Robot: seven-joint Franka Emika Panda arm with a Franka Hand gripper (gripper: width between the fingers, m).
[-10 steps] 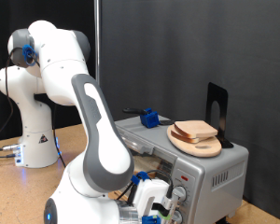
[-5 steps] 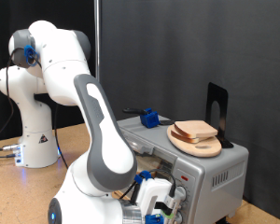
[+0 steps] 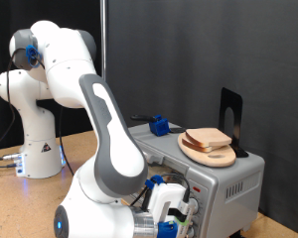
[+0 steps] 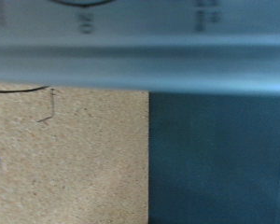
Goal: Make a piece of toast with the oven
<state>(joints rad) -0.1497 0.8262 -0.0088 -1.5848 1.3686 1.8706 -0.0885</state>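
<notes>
The white arm's gripper (image 3: 172,220) has edged rightward along the small silver countertop oven (image 3: 226,186), partly blocking its front. Finger state: cannot tell. Wrist view is showing some blur and the table top.

Even bright light, dark backdrop; blurred, streaky wrist view.

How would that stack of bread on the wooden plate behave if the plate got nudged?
The bread slices lie loosely stacked on the wooden plate, so they would probably slide apart. The plate sits on the oven top near its edge, so it might slip off the smooth metal. Bread looks soft and light, likely to dent under fingers.
</notes>
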